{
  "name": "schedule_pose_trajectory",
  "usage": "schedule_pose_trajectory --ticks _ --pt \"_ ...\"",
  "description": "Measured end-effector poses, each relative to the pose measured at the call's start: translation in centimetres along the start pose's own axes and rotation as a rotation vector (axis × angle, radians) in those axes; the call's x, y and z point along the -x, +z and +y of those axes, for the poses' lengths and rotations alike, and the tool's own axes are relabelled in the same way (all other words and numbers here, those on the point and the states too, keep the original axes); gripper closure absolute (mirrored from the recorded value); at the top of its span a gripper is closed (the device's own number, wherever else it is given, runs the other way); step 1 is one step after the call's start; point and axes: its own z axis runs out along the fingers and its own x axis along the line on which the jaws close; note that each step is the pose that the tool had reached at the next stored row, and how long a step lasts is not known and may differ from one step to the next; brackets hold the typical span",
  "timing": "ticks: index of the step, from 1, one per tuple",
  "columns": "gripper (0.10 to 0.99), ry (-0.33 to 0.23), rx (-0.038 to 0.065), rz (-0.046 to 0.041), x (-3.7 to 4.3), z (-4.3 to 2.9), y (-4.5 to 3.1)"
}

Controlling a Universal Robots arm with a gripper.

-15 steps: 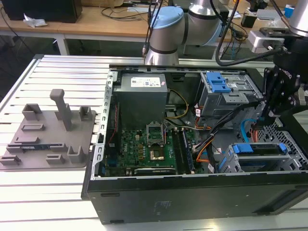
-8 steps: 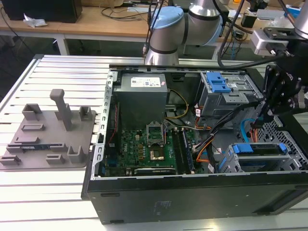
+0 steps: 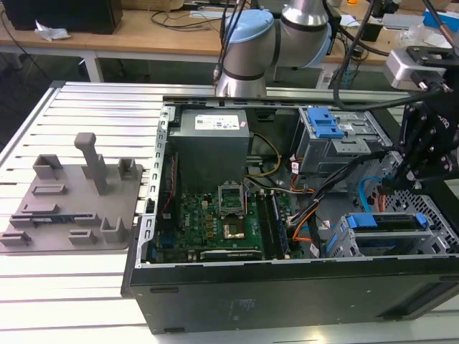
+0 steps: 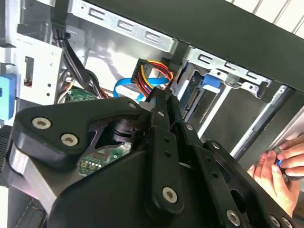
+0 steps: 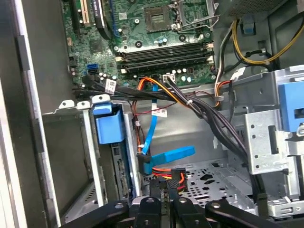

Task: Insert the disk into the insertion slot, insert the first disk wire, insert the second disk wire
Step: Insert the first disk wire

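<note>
Connector (image 5: 175,179) on limp red-yellow wires (image 5: 160,174), just beside the disk (image 5: 109,128), sits clenched in the end effector (image 5: 170,191); probably light and rigid, best held by its plastic body

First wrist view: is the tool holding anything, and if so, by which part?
The tool seems to pinch a black plug on red, orange and yellow wires, gripping the plug's body, not the wires.
</note>
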Motion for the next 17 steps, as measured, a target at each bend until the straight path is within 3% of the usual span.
schedule_pose_trajectory --ticks 4,9,15,17 --pt "0.918 -0.004 0.011 0.0015 -0.55 -0.44 0.01" --pt "0.918 -0.011 0.012 -0.0004 -1.3 -0.58 0.07" --pt "0.918 -0.024 0.016 -0.0286 -2.57 -0.75 0.26" --pt "0.918 -0.025 0.016 -0.0297 -2.69 -0.77 0.28"
